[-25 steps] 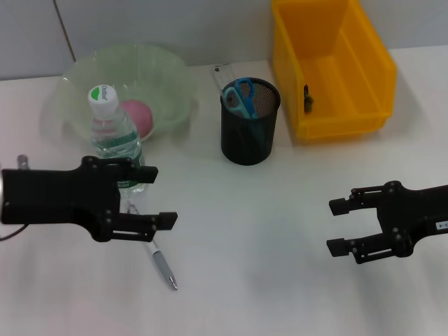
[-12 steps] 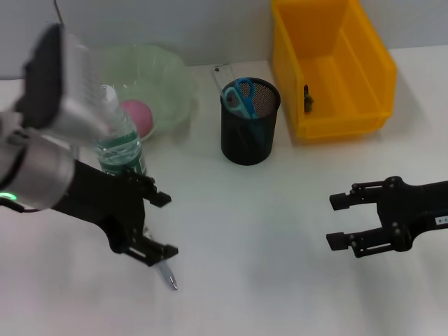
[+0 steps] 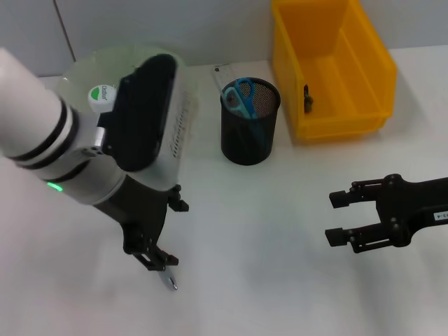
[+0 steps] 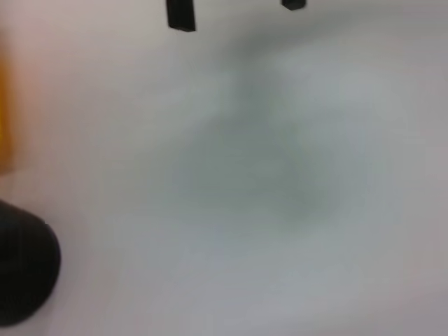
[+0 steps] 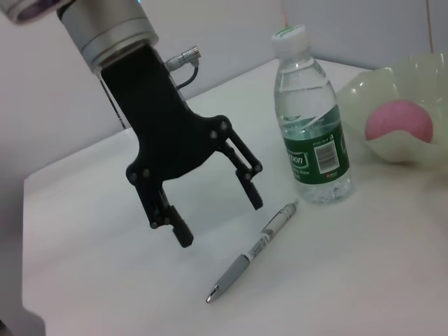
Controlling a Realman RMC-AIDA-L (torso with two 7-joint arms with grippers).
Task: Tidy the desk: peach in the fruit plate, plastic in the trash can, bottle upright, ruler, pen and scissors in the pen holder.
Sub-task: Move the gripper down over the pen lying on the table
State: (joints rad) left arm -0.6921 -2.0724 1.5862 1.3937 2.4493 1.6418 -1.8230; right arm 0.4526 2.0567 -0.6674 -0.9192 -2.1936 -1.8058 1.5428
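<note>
Although most of the desk already looks tidied, the pen (image 5: 253, 250) lies flat on the table, just beside the foot of the upright bottle (image 5: 312, 133), so I judge the pen holder (image 3: 250, 121) step to be the one in hand. My left gripper (image 5: 215, 213) hangs over the pen with its fingers spread wide and nothing between them. The pen's long axis runs from the bottle's base outward, tip away from the bottle; my fingers do not yet straddle that line and still have to turn across it, which is what a closing grasp requires. My right gripper (image 3: 340, 219) waits well apart from the bottle, on the far side of the pen holder, also parted and empty; the left arm is plainly the nearer.

The right wrist view shows the whole pen, the bottle and the peach (image 5: 397, 120) in the fruit plate (image 5: 425, 155). From the head, my own left arm hides nearly all of the pen, leaving only its tip.
</note>
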